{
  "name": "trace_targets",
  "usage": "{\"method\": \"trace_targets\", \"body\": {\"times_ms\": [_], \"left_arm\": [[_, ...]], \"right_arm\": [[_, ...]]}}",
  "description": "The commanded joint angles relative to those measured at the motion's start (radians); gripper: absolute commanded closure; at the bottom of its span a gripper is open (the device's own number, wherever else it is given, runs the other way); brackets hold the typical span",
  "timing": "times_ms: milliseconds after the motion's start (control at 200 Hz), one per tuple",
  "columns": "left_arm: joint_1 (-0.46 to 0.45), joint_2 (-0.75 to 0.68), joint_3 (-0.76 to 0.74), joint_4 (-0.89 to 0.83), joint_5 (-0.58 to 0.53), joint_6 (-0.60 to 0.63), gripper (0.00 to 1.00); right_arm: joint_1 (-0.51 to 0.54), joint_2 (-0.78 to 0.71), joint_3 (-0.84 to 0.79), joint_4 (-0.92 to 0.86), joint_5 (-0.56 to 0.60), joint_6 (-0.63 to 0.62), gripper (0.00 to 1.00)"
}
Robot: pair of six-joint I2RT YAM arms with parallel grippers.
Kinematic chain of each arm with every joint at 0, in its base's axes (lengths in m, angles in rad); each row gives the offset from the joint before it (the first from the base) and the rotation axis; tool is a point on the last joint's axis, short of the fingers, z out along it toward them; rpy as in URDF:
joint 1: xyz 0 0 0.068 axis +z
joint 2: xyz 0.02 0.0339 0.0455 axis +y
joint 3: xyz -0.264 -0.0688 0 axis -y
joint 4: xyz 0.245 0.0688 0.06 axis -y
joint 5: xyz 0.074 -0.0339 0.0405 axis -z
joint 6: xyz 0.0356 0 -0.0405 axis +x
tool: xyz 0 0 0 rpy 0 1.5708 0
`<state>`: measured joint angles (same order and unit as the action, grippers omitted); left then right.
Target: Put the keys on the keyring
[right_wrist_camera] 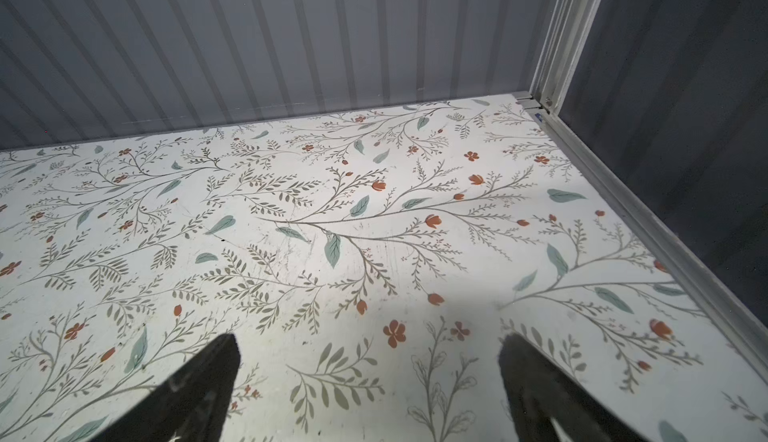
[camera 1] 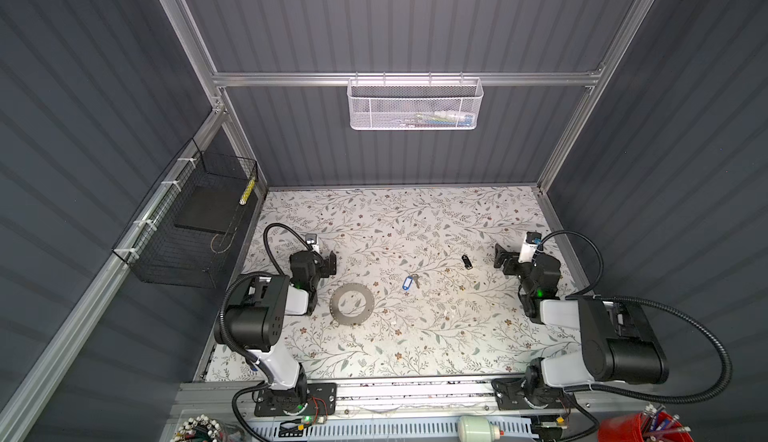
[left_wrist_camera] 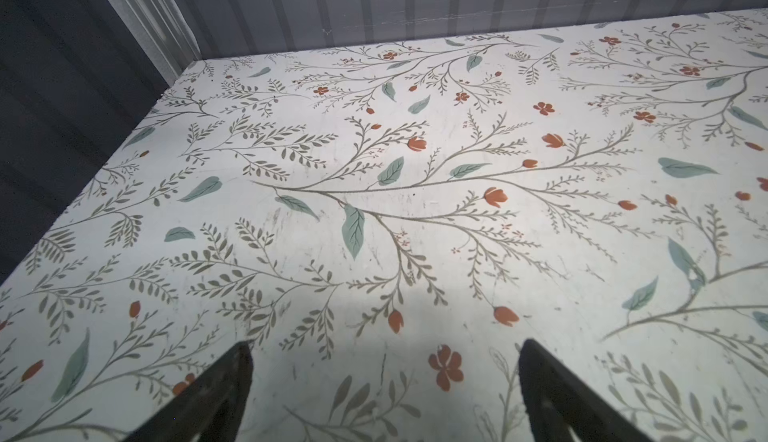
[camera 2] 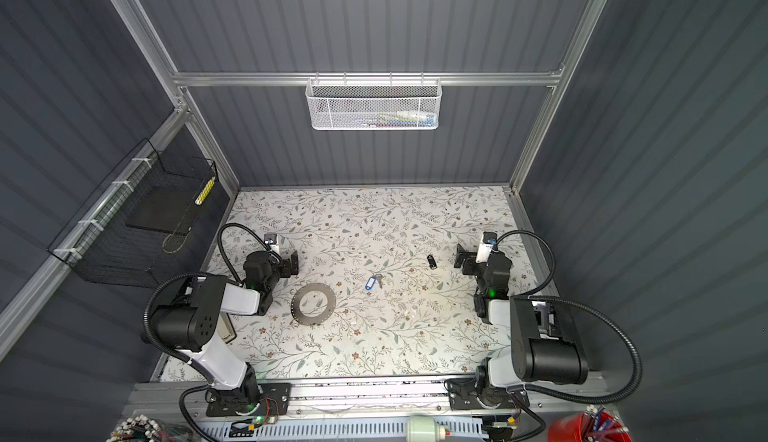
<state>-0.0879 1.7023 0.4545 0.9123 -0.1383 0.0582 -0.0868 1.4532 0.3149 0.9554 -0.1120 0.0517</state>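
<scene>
Keys [camera 1: 416, 279] bunched just beside one blue tag [camera 1: 406, 283]; count, heading unclear. Left pincer [left_wrist_camera: 384, 356], right pincer [right_wrist_camera: 370, 350]: both wide, empty.

Floral table [camera 1: 415, 219] with flat grey ring [camera 1: 335, 304], blue tag [camera 1: 406, 282] beside keys [camera 1: 417, 281], black tag [camera 1: 466, 261].

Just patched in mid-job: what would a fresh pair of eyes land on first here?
The busy floral table first, with a blue tag and the tiny keys side by side near its middle. A black tag lies apart, nearer the right arm. A flat grey ring lies by the left arm, and the left claw and right claw both stand open and empty, well clear of the keys.
</scene>
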Motion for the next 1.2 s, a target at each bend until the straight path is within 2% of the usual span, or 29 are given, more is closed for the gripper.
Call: {"method": "trace_targets", "body": {"times_ms": [0, 565, 645, 885, 1075, 1130, 1196], "left_arm": [[0.004, 0.013, 0.016, -0.001, -0.013, -0.011, 0.00], [0.010, 0.014, 0.024, -0.017, -0.012, -0.020, 0.00], [0.010, 0.014, 0.026, -0.019, -0.012, -0.020, 0.00], [0.010, 0.015, 0.026, -0.017, -0.010, -0.017, 0.00], [0.011, 0.007, 0.022, -0.006, -0.012, -0.015, 0.00], [0.011, -0.029, 0.042, -0.075, -0.003, -0.016, 0.00], [0.011, -0.098, 0.089, -0.222, 0.032, -0.003, 0.00]], "right_arm": [[0.002, 0.004, 0.016, 0.005, 0.012, -0.006, 0.01], [-0.016, 0.008, 0.018, 0.006, -0.026, 0.004, 0.01], [-0.025, 0.009, 0.016, 0.011, -0.074, -0.005, 0.01], [-0.024, 0.006, 0.009, 0.021, -0.058, 0.003, 0.01], [-0.026, -0.028, -0.087, 0.190, -0.011, 0.021, 0.12], [-0.027, -0.100, -0.102, 0.144, 0.010, 0.027, 0.15], [-0.027, -0.194, -0.075, 0.007, 0.013, 0.028, 0.17]]}}
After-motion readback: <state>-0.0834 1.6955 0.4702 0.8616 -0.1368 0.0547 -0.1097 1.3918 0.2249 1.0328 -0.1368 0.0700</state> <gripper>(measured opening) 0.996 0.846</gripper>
